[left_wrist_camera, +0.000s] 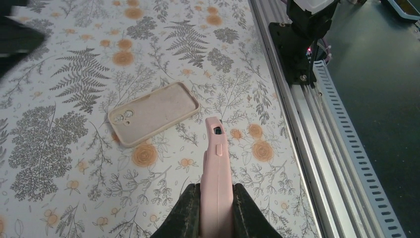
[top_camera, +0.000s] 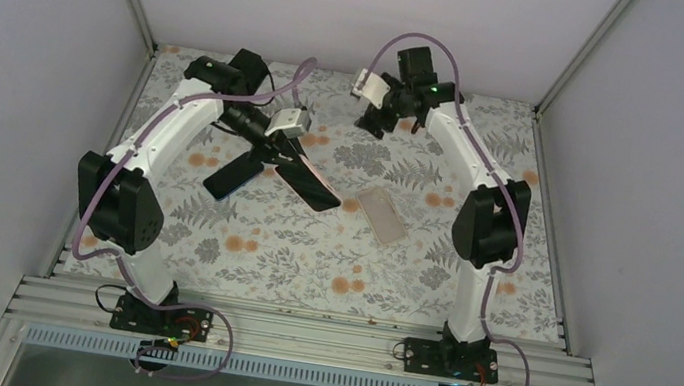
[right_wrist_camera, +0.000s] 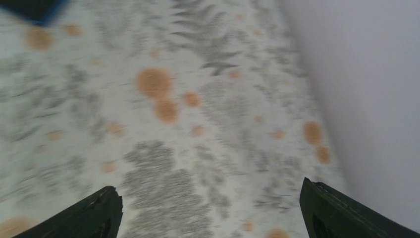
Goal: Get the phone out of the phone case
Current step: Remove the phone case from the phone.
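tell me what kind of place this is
Probably a robot test booth, not a home: plain white walls stand around a flowered cloth, and a left arm and right arm are bolted to a metal rail at its near edge.

**What you cannot read right now**

In your left wrist view the pink-cased phone (left_wrist_camera: 216,163) shows only its edge. Its face and back are turned away, and its lower end is buried in the left gripper (left_wrist_camera: 216,188) and cut by the bottom edge. A dark shape (left_wrist_camera: 17,37) at upper left is blurred and cropped. Your right wrist view is smeared throughout. The tablecloth (right_wrist_camera: 198,124) pattern is soft, both fingers of the right gripper (right_wrist_camera: 210,187) run off the bottom, and a dark, blue-edged corner (right_wrist_camera: 29,7) is clipped at top left.
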Motion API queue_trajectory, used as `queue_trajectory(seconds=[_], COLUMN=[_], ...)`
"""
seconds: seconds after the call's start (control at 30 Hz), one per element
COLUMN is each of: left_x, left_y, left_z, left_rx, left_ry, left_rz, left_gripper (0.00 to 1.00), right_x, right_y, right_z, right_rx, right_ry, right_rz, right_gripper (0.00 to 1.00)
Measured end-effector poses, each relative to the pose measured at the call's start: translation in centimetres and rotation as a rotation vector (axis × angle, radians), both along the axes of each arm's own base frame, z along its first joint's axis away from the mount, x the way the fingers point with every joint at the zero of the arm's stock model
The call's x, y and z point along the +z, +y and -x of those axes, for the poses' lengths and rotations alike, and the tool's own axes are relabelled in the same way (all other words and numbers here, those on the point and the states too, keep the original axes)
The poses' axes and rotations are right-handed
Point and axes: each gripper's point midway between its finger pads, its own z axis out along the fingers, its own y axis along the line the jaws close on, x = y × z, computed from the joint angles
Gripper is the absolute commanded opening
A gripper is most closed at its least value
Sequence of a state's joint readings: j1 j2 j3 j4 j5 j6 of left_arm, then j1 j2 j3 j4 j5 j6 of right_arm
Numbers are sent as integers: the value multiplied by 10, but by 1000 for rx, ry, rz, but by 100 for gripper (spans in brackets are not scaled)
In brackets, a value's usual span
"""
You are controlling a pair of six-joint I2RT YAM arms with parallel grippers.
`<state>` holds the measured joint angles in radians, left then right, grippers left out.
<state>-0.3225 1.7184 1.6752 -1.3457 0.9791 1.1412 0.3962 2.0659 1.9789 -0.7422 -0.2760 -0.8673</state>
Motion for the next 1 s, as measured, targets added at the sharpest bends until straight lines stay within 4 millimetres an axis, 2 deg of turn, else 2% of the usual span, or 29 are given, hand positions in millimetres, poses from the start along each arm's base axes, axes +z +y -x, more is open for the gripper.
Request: queue_trajectory(seconds=[0.1, 0.2, 0.23, 0.3, 0.37, 0.47, 0.63, 1.0], left_x=[0, 1, 1, 1, 2, 2, -1, -2], left_y=[1, 1, 1, 0, 0, -1, -1, -1], left_z=[0, 0, 0, 0, -1, -4, -5, -5], left_rx=[2, 2, 2, 2, 2, 2, 2, 4], left_ry=[0, 2, 2, 2, -1, -2, 7, 13], left_rz=[0, -1, -1, 0, 1, 2, -1, -2], left_gripper=[2, 2, 2, 2, 2, 2, 2, 2], right_x=[-13, -31, -33, -28, -16, -4, -10, -16], right_y=[2, -10, -14, -17, -15, -7, 10, 20], right_z=[41, 109, 125, 154, 170, 186, 202, 195], right_rx=[91, 152, 163, 189, 218, 256, 297, 285], right_ry=[105, 238, 264, 297, 293, 279, 317, 313], right_rz=[-25, -44, -52, -79, -112, -149, -172, -189], right_gripper=[93, 94, 93, 93, 93, 92, 91, 85])
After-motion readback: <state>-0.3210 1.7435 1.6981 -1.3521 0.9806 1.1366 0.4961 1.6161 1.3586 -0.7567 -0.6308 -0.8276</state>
